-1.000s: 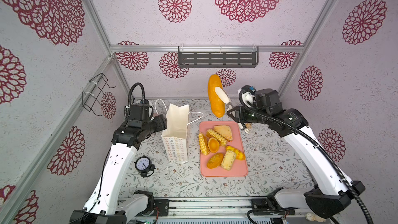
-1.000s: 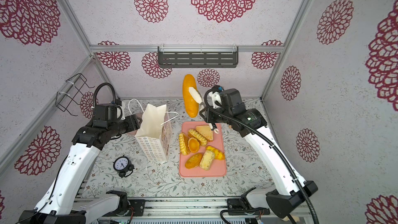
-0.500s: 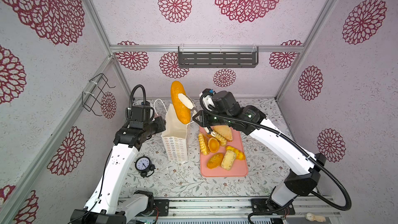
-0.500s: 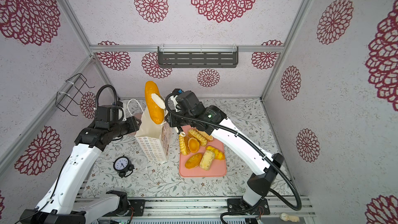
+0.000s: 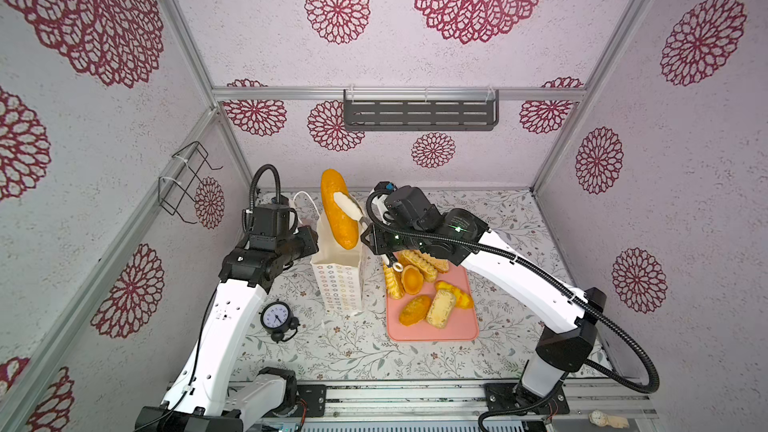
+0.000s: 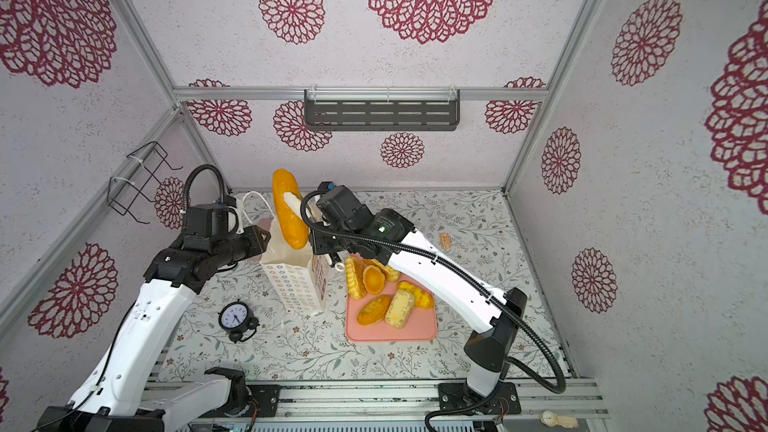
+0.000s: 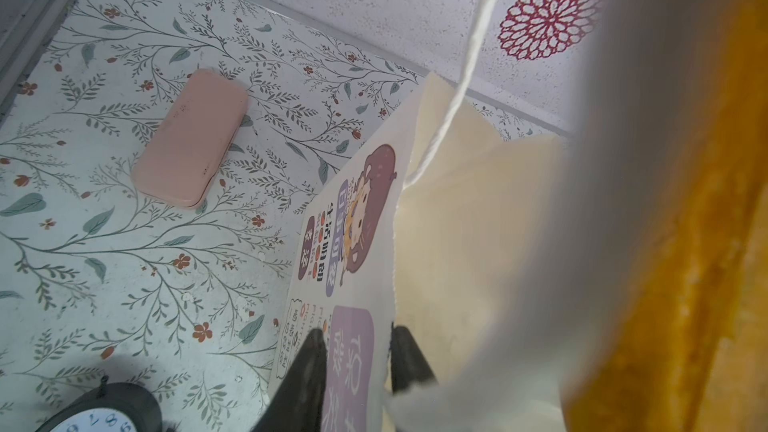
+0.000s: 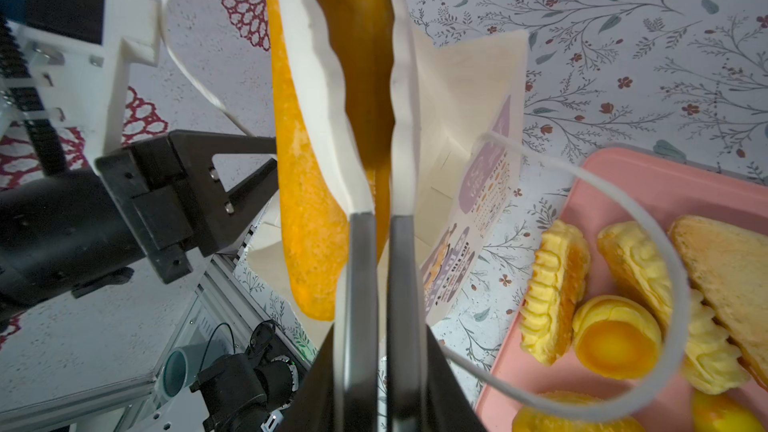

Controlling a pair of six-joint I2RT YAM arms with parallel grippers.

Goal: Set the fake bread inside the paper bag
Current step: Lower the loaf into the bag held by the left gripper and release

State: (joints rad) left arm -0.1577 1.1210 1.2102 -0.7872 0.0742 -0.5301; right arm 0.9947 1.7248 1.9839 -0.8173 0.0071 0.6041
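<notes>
Clamping the long loaf (image 5: 338, 228) between the white tips of a pair of tongs, the right gripper (image 8: 359, 76) holds it nearly upright, lower end at the open mouth of the paper bag (image 5: 338, 288); whether the tip is inside I cannot tell. The left gripper (image 7: 357, 330) sits astride the bag's printed wall, jaws narrowly apart. The bag stands on the bench (image 5: 353, 351), just beside the pink tray (image 5: 432, 332) carrying the other fake bread (image 5: 440, 309). A clock (image 5: 275, 316) sits nearby.

A black alarm clock (image 5: 276, 317) sits on the floral tabletop (image 5: 353, 351), apart from the pink tray (image 5: 432, 334).
</notes>
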